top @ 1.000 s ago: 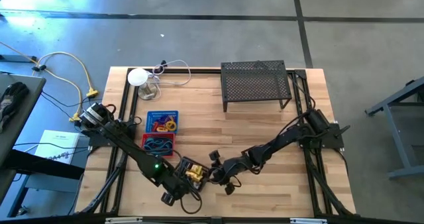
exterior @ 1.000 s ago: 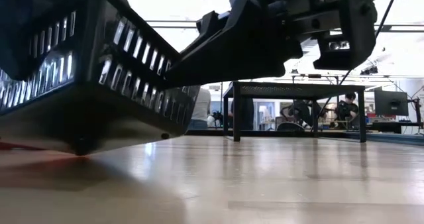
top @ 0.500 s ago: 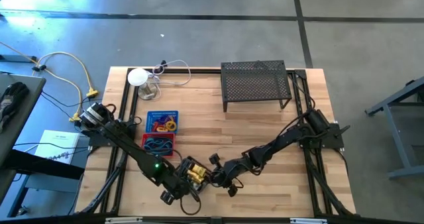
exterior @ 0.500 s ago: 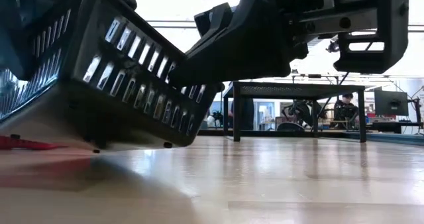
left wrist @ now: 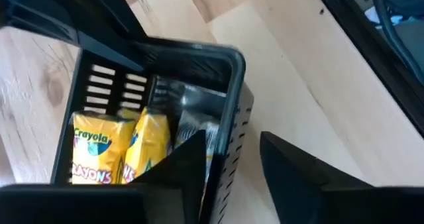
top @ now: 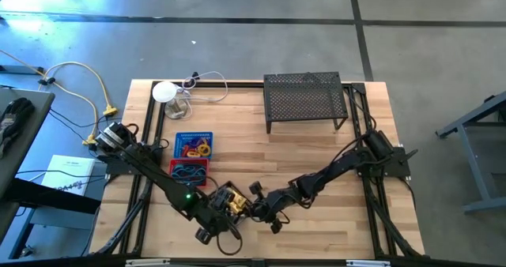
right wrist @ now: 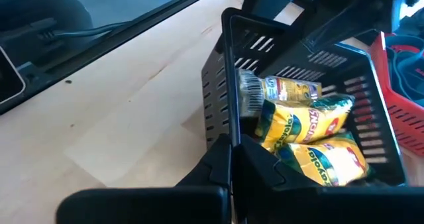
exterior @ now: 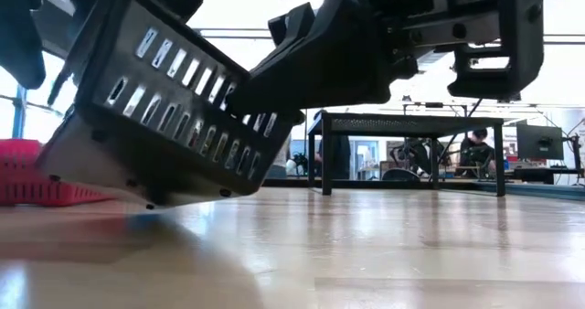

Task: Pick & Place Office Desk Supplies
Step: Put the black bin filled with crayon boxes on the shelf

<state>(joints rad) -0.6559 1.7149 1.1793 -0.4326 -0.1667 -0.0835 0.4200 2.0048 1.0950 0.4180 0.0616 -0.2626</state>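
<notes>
Black slotted bin (top: pixel 230 203): at 6 o'clock on the table (top: pixel 316 152), tilted, mostly clear of the wood; holds yellow crayon packs (right wrist: pixel 311 141).
Right end effector (right wrist: pixel 233 159): clamped narrow on the bin's wall.
Left end effector (left wrist: pixel 228 161): fingers parted astride the adjoining wall; grip uncertain.
Blue bin (top: pixel 194 145), red bin (top: pixel 188 171): at 9 o'clock, already filled with rings and loops.
Progress: judged late; black bin not yet set down.
</notes>
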